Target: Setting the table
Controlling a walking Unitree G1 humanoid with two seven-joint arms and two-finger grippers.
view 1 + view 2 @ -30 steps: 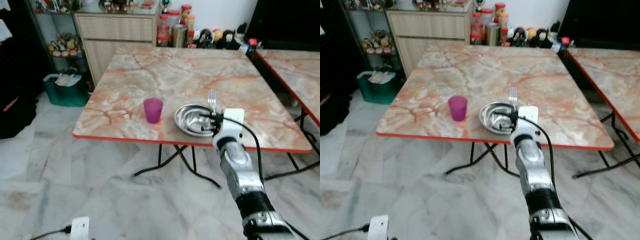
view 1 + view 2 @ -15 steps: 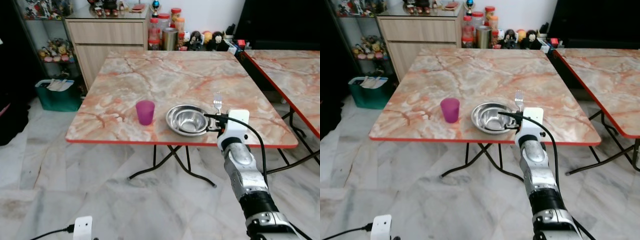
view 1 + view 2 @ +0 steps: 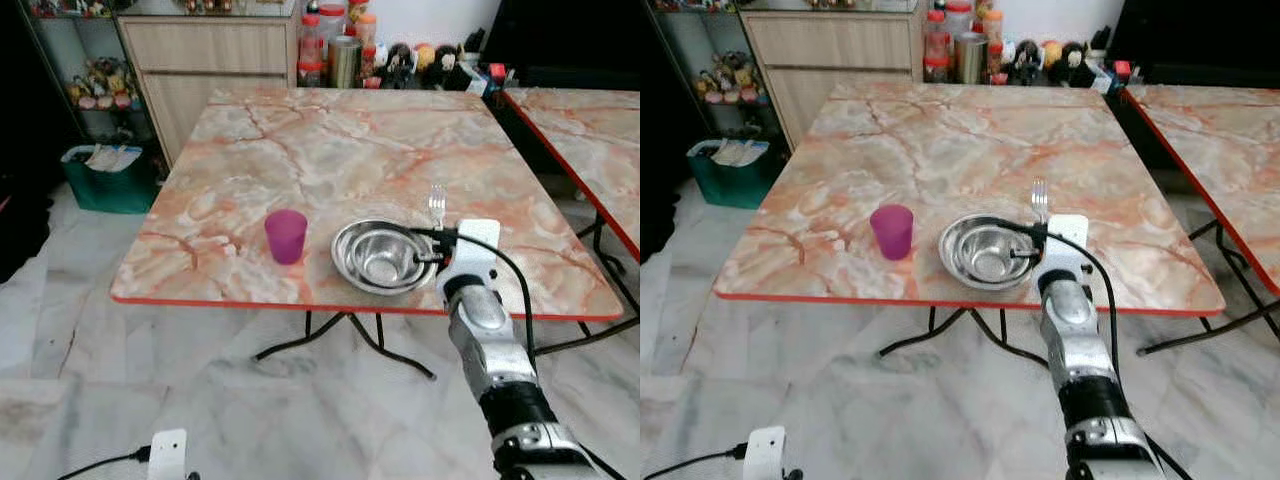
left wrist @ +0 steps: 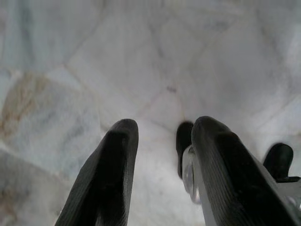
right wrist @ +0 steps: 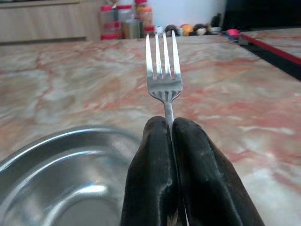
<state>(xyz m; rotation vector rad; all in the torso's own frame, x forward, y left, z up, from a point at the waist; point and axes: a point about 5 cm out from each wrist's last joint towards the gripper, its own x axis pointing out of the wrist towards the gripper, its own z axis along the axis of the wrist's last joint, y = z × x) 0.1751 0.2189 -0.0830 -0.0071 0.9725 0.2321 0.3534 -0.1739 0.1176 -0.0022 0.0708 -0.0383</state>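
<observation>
On the marble table [image 3: 330,150] stand a purple cup [image 3: 286,236] and, to its right, a steel bowl [image 3: 380,256] near the front edge. My right gripper [image 3: 437,246] hovers at the bowl's right rim, shut on a silver fork [image 5: 163,75] whose tines [image 3: 436,204] point up and away over the table. The wrist view has the bowl [image 5: 61,179] just left of the fingers [image 5: 155,179]. My left gripper [image 4: 160,155] hangs open over the floor.
A second marble table [image 3: 600,130] stands to the right with a gap between. Jars and bottles [image 3: 345,55] line the far edge by a wooden cabinet [image 3: 210,60]. A green bin [image 3: 105,175] sits on the floor at left.
The camera has shifted a little closer to the table. The right gripper with the fork keeps its place at the bowl's right rim, slightly higher.
</observation>
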